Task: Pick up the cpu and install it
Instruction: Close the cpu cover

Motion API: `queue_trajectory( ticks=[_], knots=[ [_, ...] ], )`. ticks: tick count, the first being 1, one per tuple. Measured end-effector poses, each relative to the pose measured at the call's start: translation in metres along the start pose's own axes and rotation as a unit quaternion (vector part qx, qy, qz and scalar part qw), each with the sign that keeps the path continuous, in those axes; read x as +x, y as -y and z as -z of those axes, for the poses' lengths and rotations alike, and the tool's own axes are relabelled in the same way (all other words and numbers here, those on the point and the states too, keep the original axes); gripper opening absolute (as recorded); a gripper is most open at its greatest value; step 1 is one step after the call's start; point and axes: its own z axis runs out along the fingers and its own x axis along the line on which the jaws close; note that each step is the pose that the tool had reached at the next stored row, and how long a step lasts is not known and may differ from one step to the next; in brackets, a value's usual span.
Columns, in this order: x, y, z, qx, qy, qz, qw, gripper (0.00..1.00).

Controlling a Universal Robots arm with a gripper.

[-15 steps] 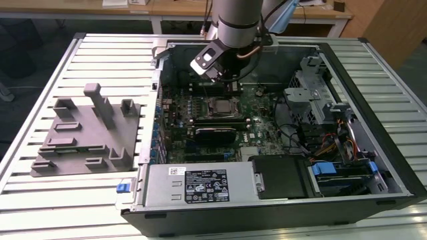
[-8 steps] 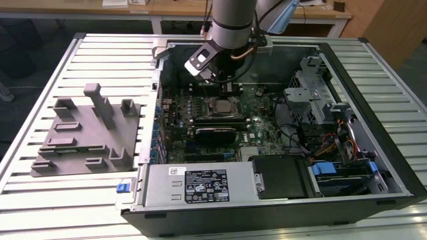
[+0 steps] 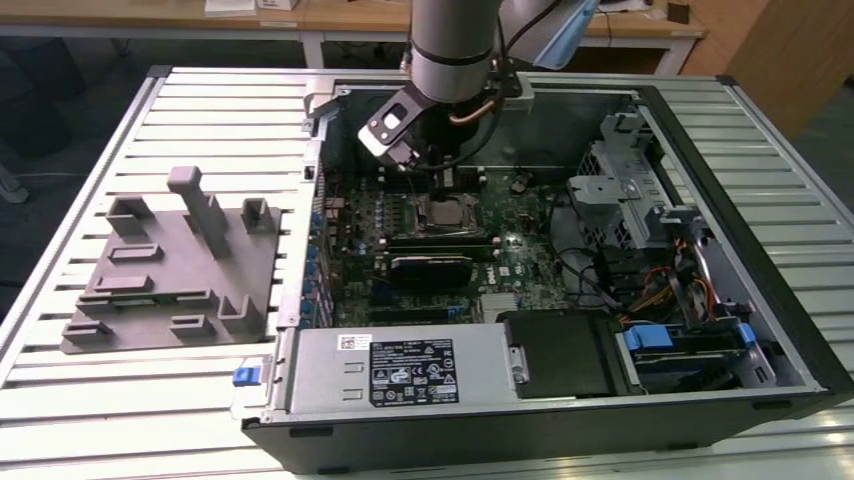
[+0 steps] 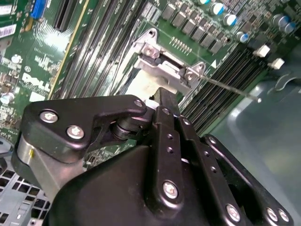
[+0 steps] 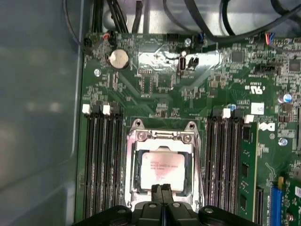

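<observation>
The cpu (image 5: 162, 168), a pale silver square, lies flat inside the metal-framed socket (image 5: 135, 141) on the green motherboard. In the exterior view the cpu (image 3: 441, 211) is at the middle of the open computer case, just below the arm. My gripper (image 5: 162, 189) hangs right over the cpu's near edge. Its two black fingers are pressed together and nothing shows between them. In the second wrist view the gripper (image 4: 162, 96) points down at the socket's metal bracket (image 4: 162, 63). A thin wire lever (image 4: 225, 85) runs out sideways from that bracket.
The case walls (image 3: 747, 150) surround the board. Memory slots (image 5: 101, 160) flank the socket on both sides. Cables and a drive cage (image 3: 621, 190) sit at the exterior view's right, with a power supply (image 3: 400, 370) in front. A grey plastic tray (image 3: 174, 270) with posts lies outside the case.
</observation>
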Motion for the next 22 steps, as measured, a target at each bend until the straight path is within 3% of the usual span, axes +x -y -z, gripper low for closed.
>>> queue_trajectory(
  ticks=[8, 22],
  knots=[
    [-0.0003, 0.0083, -0.0077, 0.0, 0.0, 0.0, 1.0, 0.11],
    [-0.001, 0.0113, -0.0226, 0.0, 0.0, 0.0, 1.0, 0.11]
  ],
)
